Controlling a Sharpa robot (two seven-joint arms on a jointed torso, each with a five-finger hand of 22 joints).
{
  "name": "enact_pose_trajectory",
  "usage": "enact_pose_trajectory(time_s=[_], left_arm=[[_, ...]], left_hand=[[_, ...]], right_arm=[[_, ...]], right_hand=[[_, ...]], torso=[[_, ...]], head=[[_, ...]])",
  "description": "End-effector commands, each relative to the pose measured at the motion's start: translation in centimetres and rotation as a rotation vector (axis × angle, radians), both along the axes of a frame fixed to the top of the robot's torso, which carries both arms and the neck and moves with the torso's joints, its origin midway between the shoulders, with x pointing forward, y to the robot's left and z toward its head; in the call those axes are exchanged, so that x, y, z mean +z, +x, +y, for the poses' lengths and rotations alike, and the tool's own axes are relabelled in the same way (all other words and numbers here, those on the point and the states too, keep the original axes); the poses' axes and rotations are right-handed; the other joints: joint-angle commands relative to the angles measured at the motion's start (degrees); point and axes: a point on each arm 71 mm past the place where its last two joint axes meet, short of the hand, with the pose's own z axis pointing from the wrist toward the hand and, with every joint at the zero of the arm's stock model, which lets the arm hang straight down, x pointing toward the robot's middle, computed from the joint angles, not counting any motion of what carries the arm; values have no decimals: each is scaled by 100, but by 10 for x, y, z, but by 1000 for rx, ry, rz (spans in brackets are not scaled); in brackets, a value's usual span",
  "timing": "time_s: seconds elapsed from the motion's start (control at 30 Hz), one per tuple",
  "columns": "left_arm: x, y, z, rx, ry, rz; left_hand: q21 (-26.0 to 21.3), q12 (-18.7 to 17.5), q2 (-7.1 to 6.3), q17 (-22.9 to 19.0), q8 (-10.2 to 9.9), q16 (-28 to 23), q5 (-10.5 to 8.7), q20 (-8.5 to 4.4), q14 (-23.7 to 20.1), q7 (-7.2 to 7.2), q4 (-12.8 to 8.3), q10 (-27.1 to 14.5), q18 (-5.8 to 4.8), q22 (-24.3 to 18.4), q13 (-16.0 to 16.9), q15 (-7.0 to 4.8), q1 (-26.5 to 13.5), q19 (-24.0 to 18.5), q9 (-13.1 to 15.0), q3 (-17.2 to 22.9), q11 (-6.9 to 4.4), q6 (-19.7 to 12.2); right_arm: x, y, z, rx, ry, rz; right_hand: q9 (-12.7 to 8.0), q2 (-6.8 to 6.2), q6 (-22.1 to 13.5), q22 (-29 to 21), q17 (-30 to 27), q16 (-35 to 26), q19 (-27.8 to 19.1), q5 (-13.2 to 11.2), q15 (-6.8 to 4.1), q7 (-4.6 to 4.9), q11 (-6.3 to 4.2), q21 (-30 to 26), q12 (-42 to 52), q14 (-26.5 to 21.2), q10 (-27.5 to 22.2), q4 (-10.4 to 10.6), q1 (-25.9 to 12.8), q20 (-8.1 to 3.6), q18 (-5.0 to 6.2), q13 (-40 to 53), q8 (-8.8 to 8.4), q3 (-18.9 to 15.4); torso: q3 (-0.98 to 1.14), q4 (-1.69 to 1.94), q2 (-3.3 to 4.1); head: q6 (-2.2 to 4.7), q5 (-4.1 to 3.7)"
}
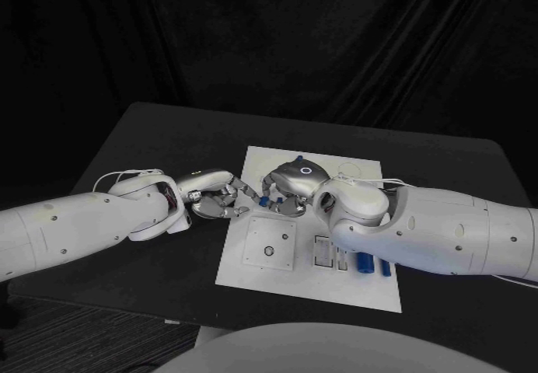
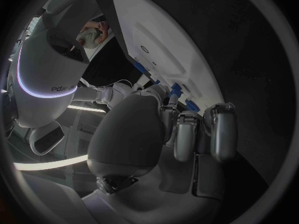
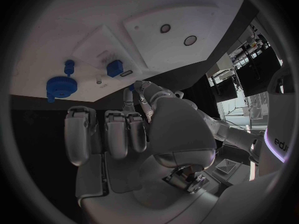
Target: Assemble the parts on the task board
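The white task board [image 1: 309, 291] lies mid-table. Both hands meet over its left edge: my left hand [image 1: 216, 197] comes in from the left, my right hand [image 1: 289, 185] from the right, their fingers almost touching. A small blue part [image 1: 264, 200] sits between them; in the right wrist view this blue part [image 3: 132, 87] is at the right hand's fingertips [image 3: 139, 86]. My right hand's fingers [image 3: 118, 132] are curled in, with the small blue part in them. On the board lie a blue gear [image 3: 60, 86], a blue peg [image 3: 69, 64] and a blue block [image 3: 114, 68].
Two blue pegs [image 1: 375, 266] lie near the board's right edge beside a slotted holder [image 1: 326, 252]. A square plate with a hole [image 1: 269, 242] is set in the board's left half. Black table [image 1: 157, 140] surrounds the board.
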Motion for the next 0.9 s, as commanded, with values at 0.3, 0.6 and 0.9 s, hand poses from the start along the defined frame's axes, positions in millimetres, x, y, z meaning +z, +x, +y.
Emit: enact_pose_trajectory(time_s=[0.3,0.6,0.9], left_arm=[[-10,1,-1,6,32,39],[-14,1,-2,9,37,47],[-17,2,-4,10,39,52]], left_hand=[[-59,-40,-37,1510,-47,15,-35,15,606,39,-12,-74,-7,1172,649,-17,4,-91,-26,89,-2,24],[-91,-68,-32,1510,-84,15,-46,24,606,38,-33,-108,2,1160,632,-7,23,-124,-59,154,5,9],[-127,-96,-27,1510,-135,15,-55,31,606,30,-50,-141,12,1147,616,-2,33,-161,-104,222,7,-50]], right_arm=[[2,0,0,-5,10,-8],[2,0,1,-3,9,-7],[2,-1,4,2,5,-5]], right_hand=[[-15,10,27,1360,1510,15,385,-26,19,18,41,14,-36,590,606,-11,-42,13,22,1507,-36,48],[-15,10,27,1360,1510,15,385,-26,19,18,41,14,-36,590,606,-11,-42,13,22,1507,-36,48],[-22,12,22,1358,1510,15,383,-30,22,22,45,10,-36,590,606,-15,-41,15,23,1507,-46,57]], torso=[[-1,1,-1],[-3,2,-2],[-3,2,-3]], head=[[1,23],[1,46],[1,55]])
